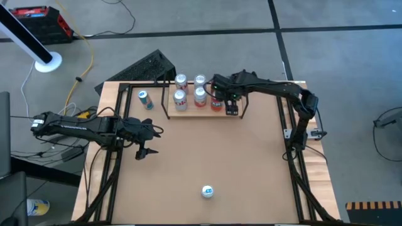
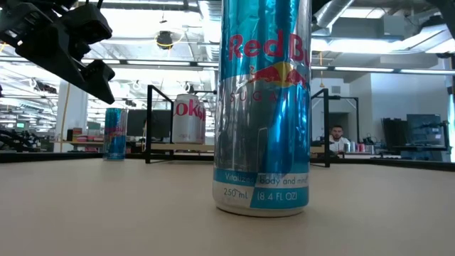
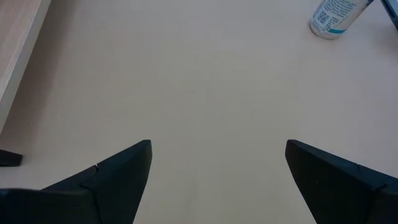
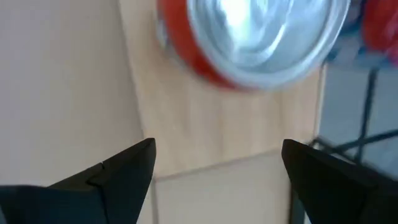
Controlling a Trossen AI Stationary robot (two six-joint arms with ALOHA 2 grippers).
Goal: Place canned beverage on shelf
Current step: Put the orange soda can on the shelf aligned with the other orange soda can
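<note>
Both jaws gape, holding nothing: my left gripper (image 1: pixel 146 151) hovers over bare tabletop (image 1: pixel 251 163), a blue can (image 1: pixel 146 99) stands left of the shelf (image 1: pixel 207 110), my right gripper (image 1: pixel 232 108) over its red can (image 4: pixel 249 37).

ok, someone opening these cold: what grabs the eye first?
The blue Red Bull can filling the low view; from above it stands alone near the table's front edge. Next, the shelf at the far side with its cluster of cans, the open right gripper over its right end above a red can. The left gripper hovers open mid-left.
</note>
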